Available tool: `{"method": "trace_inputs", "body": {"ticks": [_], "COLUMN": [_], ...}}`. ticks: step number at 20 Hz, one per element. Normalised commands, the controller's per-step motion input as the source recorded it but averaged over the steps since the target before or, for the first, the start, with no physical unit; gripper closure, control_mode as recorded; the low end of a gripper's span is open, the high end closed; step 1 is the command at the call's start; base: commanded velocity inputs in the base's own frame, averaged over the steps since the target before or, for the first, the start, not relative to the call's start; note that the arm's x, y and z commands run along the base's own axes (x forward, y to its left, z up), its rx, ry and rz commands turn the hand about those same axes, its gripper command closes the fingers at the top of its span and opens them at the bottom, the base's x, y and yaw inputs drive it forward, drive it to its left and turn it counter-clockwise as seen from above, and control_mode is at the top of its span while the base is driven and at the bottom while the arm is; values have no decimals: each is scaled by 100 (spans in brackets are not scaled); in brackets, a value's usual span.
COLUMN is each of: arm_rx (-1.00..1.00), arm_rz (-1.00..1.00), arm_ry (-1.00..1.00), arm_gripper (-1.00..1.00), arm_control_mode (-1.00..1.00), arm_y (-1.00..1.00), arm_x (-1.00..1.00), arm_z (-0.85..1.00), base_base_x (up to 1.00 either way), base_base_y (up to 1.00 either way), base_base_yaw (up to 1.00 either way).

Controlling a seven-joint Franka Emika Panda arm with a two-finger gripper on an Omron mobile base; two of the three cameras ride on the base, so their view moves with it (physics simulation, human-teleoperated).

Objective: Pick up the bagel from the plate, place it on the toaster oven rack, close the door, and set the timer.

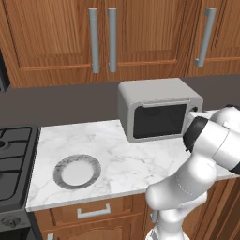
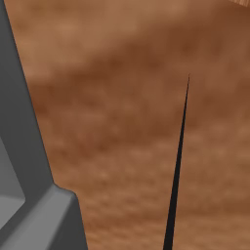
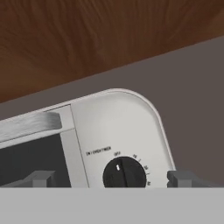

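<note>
Marble counter (image 1: pixel 140 164): plate (image 1: pixel 77 171) bare, door (image 1: pixel 160 120) apparently shut.

Shut toaster oven (image 1: pixel 159 115), bare plate (image 1: pixel 77 171)

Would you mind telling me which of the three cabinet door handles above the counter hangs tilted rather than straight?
The right cabinet handle, above the toaster oven, leans diagonally; the left handle and middle handle hang side by side, straight and vertical.

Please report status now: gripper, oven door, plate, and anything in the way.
Gripper open, holding nothing, facing the oven's knob. Toaster oven door shut. Plate bare, no bagel on it. Nothing between gripper and knob.
</note>
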Motion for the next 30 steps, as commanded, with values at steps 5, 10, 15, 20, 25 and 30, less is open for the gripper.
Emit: {"method": "trace_inputs", "body": {"ticks": [5,10,15,20,25,30], "arm_rx": [7,9,13,7,1,0], "arm_rz": [6,7,9,4,1,0], "arm_ry": [0,0,0,0,-7,-10], "arm_gripper": [-100,-100,-100,-100,-100,-100], "arm_control_mode": [-100,-100,-100,-100,-100,-100], "arm_y": [0,-2,-15,-12,6,17], "arm_x": [9,16,18,29,11,0], "arm_z": [-8,-10,-10,-9,-1,0], "base_base_x": [0,0,0,0,0,0], "base_base_y": [0,0,0,0,0,0], "base_base_yaw": [0,0,0,0,0,0]}}
